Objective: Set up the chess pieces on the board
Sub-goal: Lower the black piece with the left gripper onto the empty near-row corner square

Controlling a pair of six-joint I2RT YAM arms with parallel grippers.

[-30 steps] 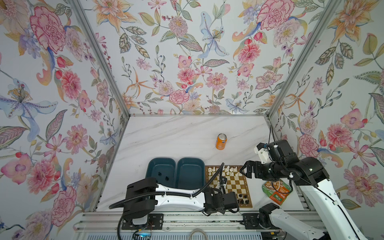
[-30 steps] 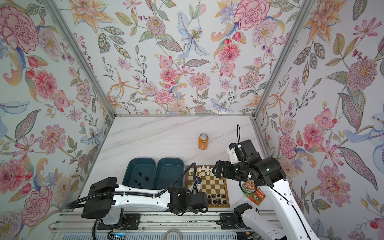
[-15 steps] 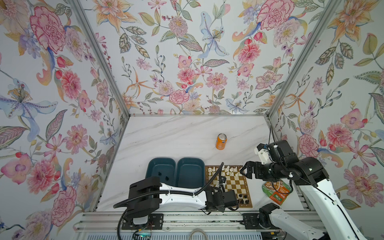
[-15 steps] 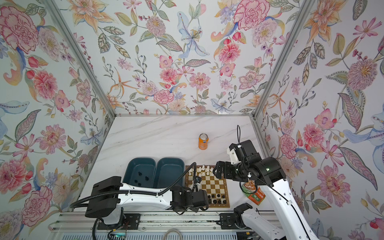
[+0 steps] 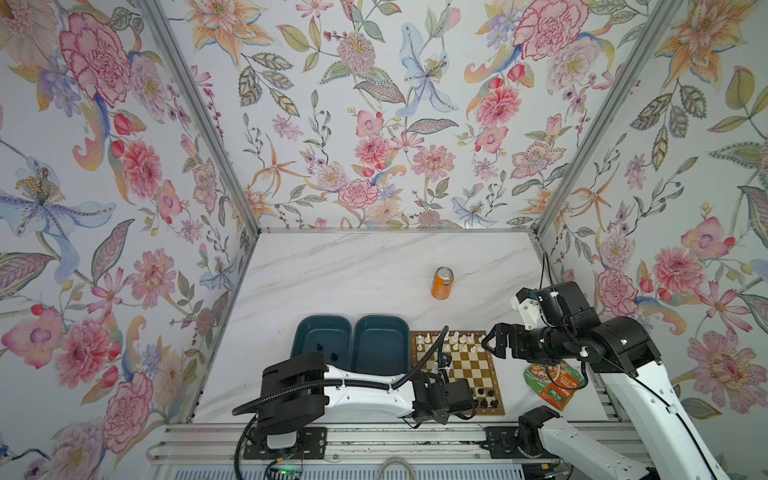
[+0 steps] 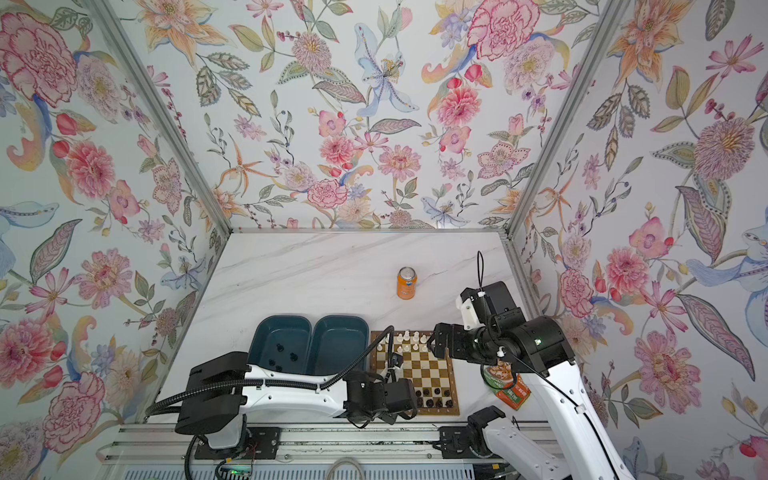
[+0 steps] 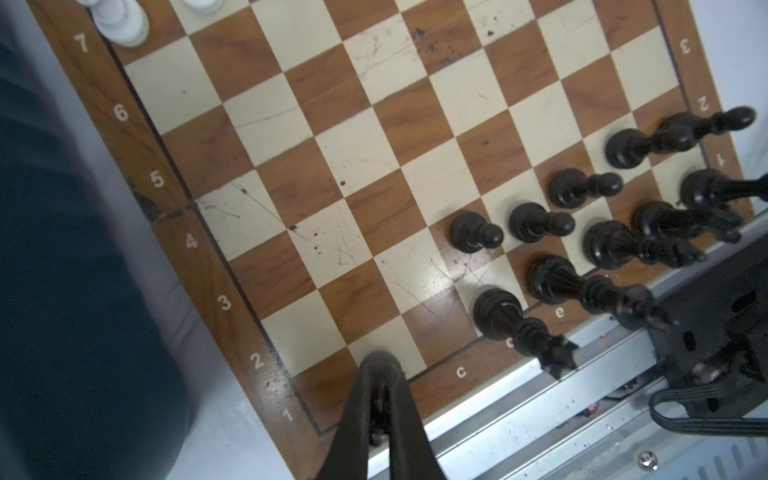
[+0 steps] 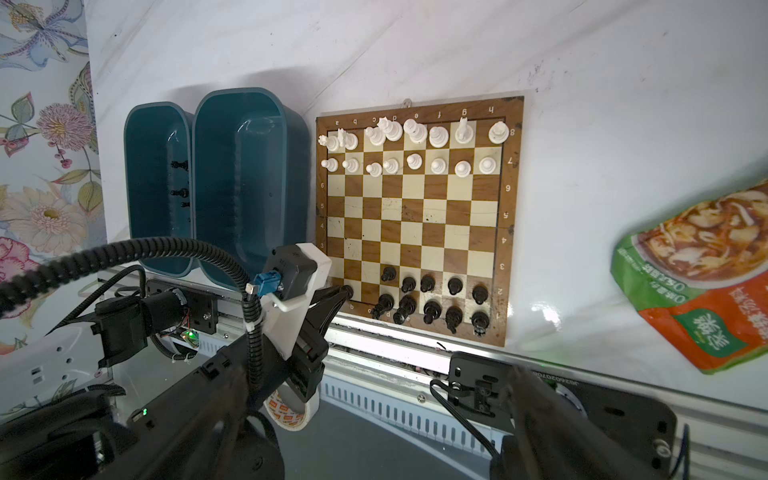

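The board (image 8: 415, 216) lies right of two teal trays. White chess pieces (image 8: 415, 145) fill its two far rows, and black ones (image 8: 432, 299) stand on the right part of its two near rows. My left gripper (image 7: 378, 365) hangs low over the board's near-left corner, shut on what looks like a small black piece; its tip (image 8: 347, 291) is round and dark. In both top views the left wrist (image 5: 446, 395) hides those fingertips. My right gripper (image 5: 492, 343) hovers open and empty above the far-right corner of the board (image 6: 424, 370).
The left tray (image 6: 266, 332) holds a few black pieces (image 6: 279, 347); the right tray (image 6: 340, 328) looks empty. An orange can (image 5: 442, 283) stands behind the board. A snack bag (image 5: 555, 384) lies to its right, under the right arm. A metal rail (image 7: 540, 407) borders the near edge.
The left arm's elbow has shifted slightly right while its gripper stays at the board's near-left corner, still shut. The right arm has not moved.
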